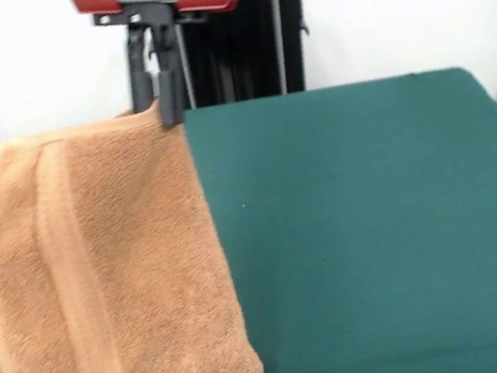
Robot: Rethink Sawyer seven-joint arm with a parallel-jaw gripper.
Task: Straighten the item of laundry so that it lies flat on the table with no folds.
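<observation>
The hand (164, 115) was clamped shut on the top edge of the terry towel (103, 285), which hung draped above the green worktop (377, 223), a lifting step; next it likely needed lowering and spreading flat.

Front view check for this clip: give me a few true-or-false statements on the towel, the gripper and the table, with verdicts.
1. The gripper holds the towel by its top edge. True.
2. The towel lies flat on the table. False: it hangs lifted from the gripper, draped in vertical folds.
3. The towel is blue. False: it is light orange-tan.
4. The table is covered in dark green cloth. True.
5. The towel hangs on the picture's right side. False: it hangs on the left; the right side shows bare green cloth.
</observation>
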